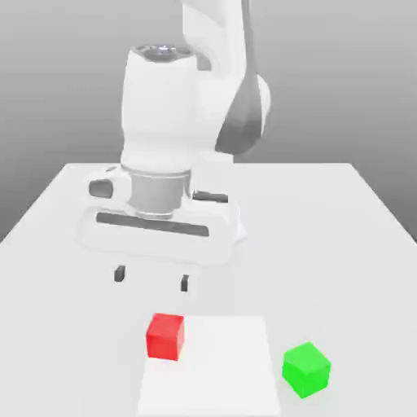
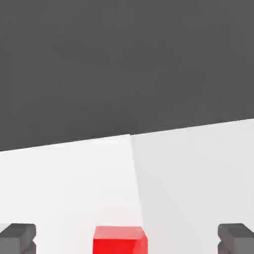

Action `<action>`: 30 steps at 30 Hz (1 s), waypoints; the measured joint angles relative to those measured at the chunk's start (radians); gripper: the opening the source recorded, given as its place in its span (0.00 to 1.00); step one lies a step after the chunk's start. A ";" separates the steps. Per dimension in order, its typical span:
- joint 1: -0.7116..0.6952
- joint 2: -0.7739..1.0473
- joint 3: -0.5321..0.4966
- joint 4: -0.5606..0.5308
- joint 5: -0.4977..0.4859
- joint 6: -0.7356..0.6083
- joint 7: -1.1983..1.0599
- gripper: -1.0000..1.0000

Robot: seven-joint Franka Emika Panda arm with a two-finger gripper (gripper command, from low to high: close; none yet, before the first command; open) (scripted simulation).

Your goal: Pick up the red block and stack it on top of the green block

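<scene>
A white table point(image 1: 326, 236) takes up the lower part of the exterior view, its far edge running level across the middle and its side edges spreading outward toward the near corners. The top is smooth and matte. A brighter white rectangular patch point(image 1: 228, 366) lies on it at the near edge, about midway between the two sides. Behind the table there is a plain grey backdrop point(image 1: 342, 73), lighter toward the exterior view's top and darker near the table's far edge. The light is soft and even, with faint shadows on the tabletop.
</scene>
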 joint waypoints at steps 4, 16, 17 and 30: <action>-0.009 0.113 0.011 -0.019 0.062 0.091 -0.044 0.50; -0.004 0.294 0.005 0.002 0.054 0.244 -0.039 0.00; -0.006 0.286 0.007 0.002 0.055 0.238 -0.039 0.00; 0.060 0.064 0.085 0.023 0.063 -0.007 0.090 0.00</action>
